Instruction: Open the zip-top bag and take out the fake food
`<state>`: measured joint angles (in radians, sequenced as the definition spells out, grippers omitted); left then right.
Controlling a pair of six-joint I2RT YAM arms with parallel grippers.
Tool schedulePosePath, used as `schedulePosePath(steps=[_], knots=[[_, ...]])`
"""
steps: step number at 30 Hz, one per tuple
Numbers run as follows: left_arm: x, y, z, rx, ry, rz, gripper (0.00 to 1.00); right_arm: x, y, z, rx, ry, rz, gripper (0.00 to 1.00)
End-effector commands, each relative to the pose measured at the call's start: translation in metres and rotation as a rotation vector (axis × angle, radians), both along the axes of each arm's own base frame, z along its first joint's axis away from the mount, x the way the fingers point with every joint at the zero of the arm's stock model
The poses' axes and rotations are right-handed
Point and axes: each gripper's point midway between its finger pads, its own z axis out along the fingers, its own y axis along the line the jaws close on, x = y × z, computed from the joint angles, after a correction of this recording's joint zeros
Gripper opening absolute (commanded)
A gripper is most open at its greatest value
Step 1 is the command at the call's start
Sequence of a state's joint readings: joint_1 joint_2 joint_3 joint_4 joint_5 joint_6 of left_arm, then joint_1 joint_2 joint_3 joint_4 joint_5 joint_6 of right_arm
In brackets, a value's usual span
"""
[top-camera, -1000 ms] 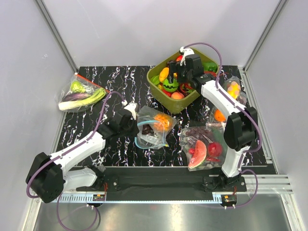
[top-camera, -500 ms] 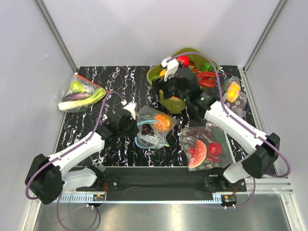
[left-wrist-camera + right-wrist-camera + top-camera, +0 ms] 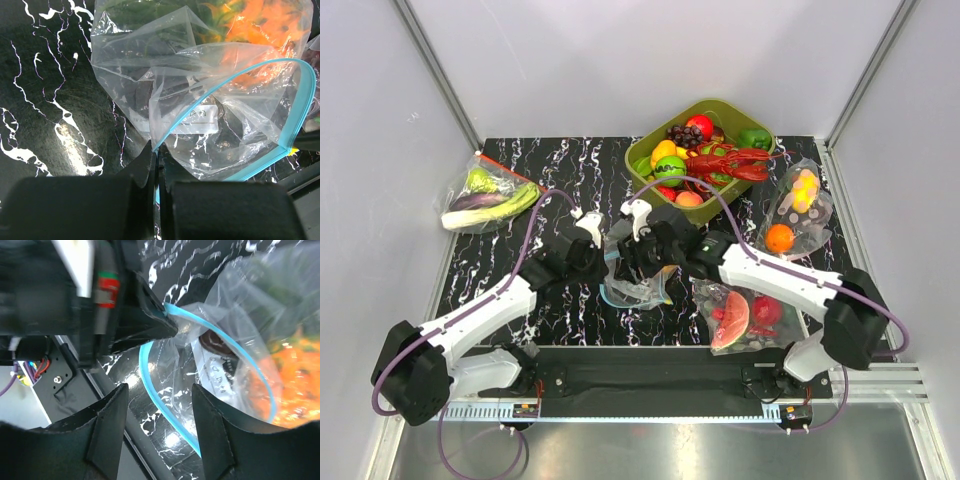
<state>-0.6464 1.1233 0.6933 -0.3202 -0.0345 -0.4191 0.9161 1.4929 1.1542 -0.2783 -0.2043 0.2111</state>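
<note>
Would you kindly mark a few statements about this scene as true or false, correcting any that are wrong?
1. The left end effector is shut on the teal strip of the zip-top bag. True.
2. The bag's mouth is sealed flat. False: the strip gapes open in a loop.
3. The red lobster lies in the green bin. True.
4. The right end effector hangs over the bin. False: it is at the bag's mouth, its fingers apart.
5. The orange fake food lies bare on the table. False: it is inside the bag, seen through the plastic.
</note>
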Motion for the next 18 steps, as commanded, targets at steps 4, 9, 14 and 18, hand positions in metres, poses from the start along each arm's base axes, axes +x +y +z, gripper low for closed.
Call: schedulePosePath(steps=[4,9,14,18], knots=[[0.011,-0.001,0.007,-0.010,-0.047,0.032,0.00,0.009,0.021,-0.028,0.000,0.028,-0.005,0.60],[0.012,0.001,0.009,-0.005,-0.054,0.043,0.00,0.028,0.025,-0.068,-0.062,0.034,-0.100,0.61],[0.011,0.000,0.008,-0.004,-0.047,0.034,0.00,0.050,0.021,-0.080,-0.084,-0.017,-0.221,0.64],[0.010,-0.002,0.006,-0.008,-0.038,0.025,0.00,0.062,0.018,-0.086,-0.082,-0.041,-0.291,0.67]])
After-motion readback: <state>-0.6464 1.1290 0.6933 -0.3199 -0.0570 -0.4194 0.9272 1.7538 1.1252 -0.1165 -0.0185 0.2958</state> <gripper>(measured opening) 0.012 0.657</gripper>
